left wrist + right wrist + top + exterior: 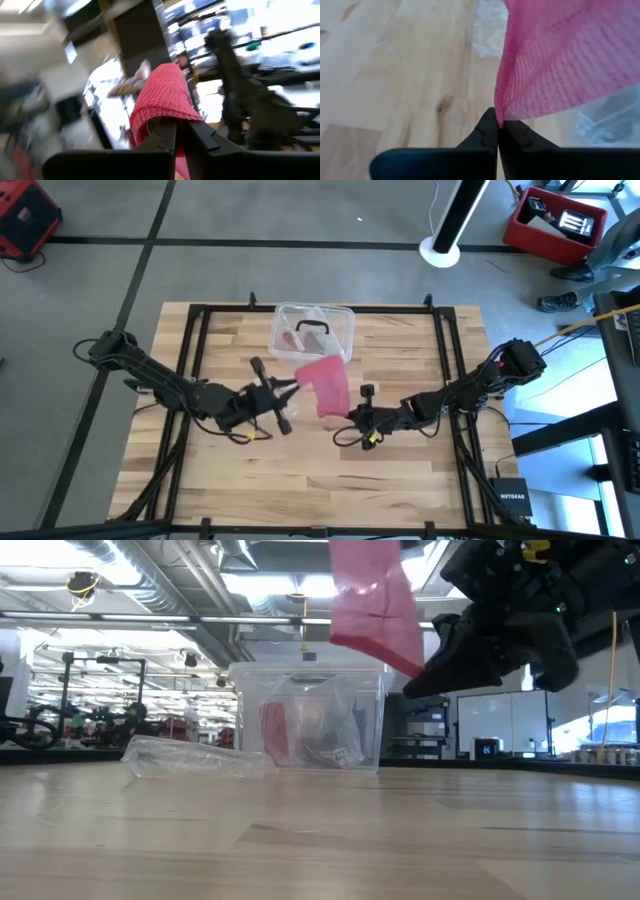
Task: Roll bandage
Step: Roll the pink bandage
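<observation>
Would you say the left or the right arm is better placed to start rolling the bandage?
Probably the left: its tool pinches a folded end of the bandage, a natural roll start, while the right tool grips a gathered corner.

The bandage [372,602] runs off the low view's top edge.

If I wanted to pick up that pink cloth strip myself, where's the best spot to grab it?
The bandage hangs off the table, pinched at two edges by the left pincer and the right pincer. It is soft and limp, so probably take a free corner or edge, coming in from the side, thumb and finger across the thin cloth.
</observation>
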`<action>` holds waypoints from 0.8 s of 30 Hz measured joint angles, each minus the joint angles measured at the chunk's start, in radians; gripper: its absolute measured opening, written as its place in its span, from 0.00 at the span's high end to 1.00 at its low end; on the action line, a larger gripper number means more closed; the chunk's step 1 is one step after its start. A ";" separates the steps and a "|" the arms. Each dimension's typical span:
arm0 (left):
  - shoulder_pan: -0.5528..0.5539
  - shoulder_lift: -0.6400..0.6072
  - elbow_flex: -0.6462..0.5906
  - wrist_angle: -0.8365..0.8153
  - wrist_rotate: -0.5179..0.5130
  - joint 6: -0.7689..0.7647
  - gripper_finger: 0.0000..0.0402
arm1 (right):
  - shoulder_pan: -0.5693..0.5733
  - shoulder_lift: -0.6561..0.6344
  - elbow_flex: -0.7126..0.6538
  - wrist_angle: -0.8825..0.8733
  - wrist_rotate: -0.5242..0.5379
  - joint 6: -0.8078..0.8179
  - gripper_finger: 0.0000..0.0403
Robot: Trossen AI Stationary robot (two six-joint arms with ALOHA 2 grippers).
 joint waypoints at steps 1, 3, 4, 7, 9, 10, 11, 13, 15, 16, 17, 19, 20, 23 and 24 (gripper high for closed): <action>-0.005 0.000 0.000 0.027 0.038 0.051 0.98 | 0.000 0.000 0.000 -0.012 -0.016 0.003 0.99; -0.009 -0.005 0.008 0.071 0.060 0.101 0.98 | 0.000 0.000 0.000 -0.039 -0.032 0.022 0.99; -0.010 -0.013 0.014 0.064 0.063 0.102 0.98 | 0.000 0.000 0.000 -0.048 -0.033 0.030 0.99; -0.008 -0.035 0.021 -0.016 0.060 0.061 0.98 | 0.000 0.000 0.000 -0.055 -0.026 0.044 0.99; -0.007 -0.035 0.021 -0.089 0.058 0.011 0.98 | 0.000 0.000 0.000 -0.037 -0.024 0.051 0.99; -0.007 -0.033 0.021 -0.128 0.058 -0.009 0.98 | 0.000 0.000 0.002 -0.036 -0.022 0.058 0.99; -0.008 -0.033 0.021 -0.168 0.060 -0.030 0.98 | 0.000 0.000 0.005 -0.039 -0.022 0.068 0.98; -0.009 -0.034 0.021 -0.246 0.063 -0.090 0.98 | 0.000 0.000 0.020 -0.038 -0.022 0.084 0.96; -0.009 -0.034 0.021 -0.316 0.064 -0.142 0.98 | 0.000 0.000 0.040 -0.038 -0.022 0.077 0.95; -0.009 -0.033 0.020 -0.342 0.064 -0.162 0.98 | 0.000 0.000 0.050 -0.038 -0.023 0.078 0.94; -0.008 -0.033 0.020 -0.357 0.064 -0.172 0.98 | 0.000 0.000 0.060 -0.038 -0.023 0.078 0.93; -0.008 -0.033 0.020 -0.364 0.063 -0.181 0.98 | 0.000 0.000 0.083 -0.039 -0.011 0.087 0.90; -0.008 -0.034 0.020 -0.364 0.063 -0.180 0.98 | -0.003 0.000 0.097 -0.048 -0.005 0.102 0.88; -0.009 -0.034 0.020 -0.365 0.064 -0.165 0.98 | -0.014 -0.010 0.151 -0.138 -0.003 0.136 0.78; -0.010 -0.034 0.020 -0.365 0.064 -0.163 0.98 | -0.013 -0.020 0.175 -0.201 -0.002 0.144 0.74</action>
